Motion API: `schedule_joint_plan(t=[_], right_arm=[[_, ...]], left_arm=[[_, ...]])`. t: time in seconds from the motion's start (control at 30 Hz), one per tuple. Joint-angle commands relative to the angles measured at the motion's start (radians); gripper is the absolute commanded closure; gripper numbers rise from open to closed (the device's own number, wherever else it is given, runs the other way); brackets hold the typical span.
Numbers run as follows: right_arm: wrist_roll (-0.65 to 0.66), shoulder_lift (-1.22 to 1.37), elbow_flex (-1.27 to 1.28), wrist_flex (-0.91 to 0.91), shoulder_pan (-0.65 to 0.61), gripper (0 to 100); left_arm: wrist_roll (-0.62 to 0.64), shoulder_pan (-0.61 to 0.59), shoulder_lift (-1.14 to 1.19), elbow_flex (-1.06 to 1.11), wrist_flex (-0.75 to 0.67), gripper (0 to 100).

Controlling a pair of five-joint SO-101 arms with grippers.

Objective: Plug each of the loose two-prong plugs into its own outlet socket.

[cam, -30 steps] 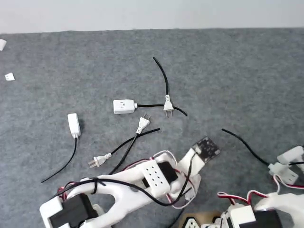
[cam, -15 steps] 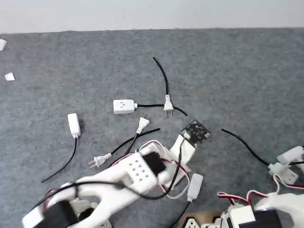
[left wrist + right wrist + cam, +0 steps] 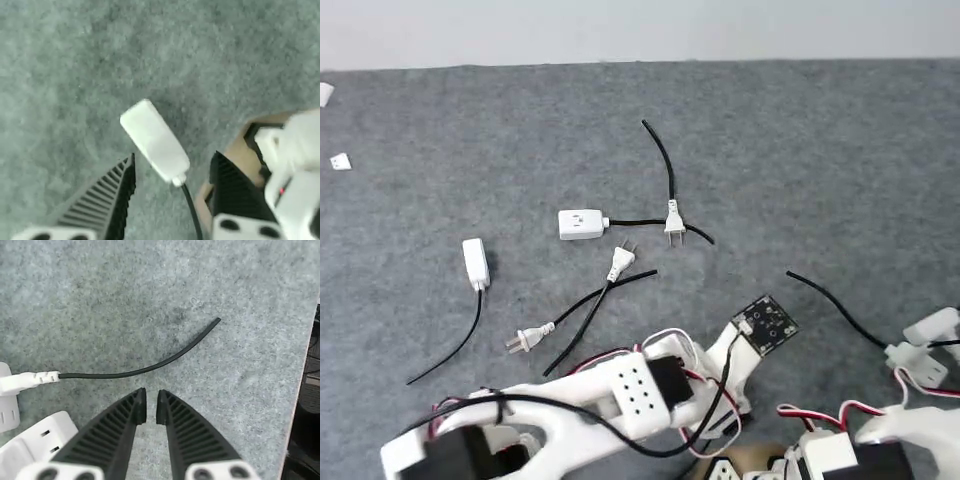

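Grey felt table carries a loose white two-prong plug at centre. Toward 6 o'clock, the left gripper is spread over a white socket block. At 4 o'clock, the right gripper is pressed nearly together and empty; the white sockets beside it are cut off.

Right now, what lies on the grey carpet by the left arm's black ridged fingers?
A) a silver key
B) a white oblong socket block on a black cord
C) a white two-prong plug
B: the white oblong socket block, black cord at its end, no prongs, lies at the open left gripper.
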Motion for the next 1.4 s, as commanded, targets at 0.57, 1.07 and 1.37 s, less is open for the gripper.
schedule_joint_plan(t=[0.57, 1.07, 1.37], right_arm=[[0.057, -0.007, -0.003, -0.007, -0.031, 95.4], [0.060, -0.013, -0.003, 0.027, -0.045, 95.4], [0.068, -0.015, 0.014, 0.027, -0.061, 95.4]], left_arm=[[0.023, -0.373, 0.183, -0.110, 0.040, 99], [0.020, -0.525, 0.137, -0.124, 0.166, 99], [0.169, -0.342, -0.015, -0.101, 0.146, 99]])
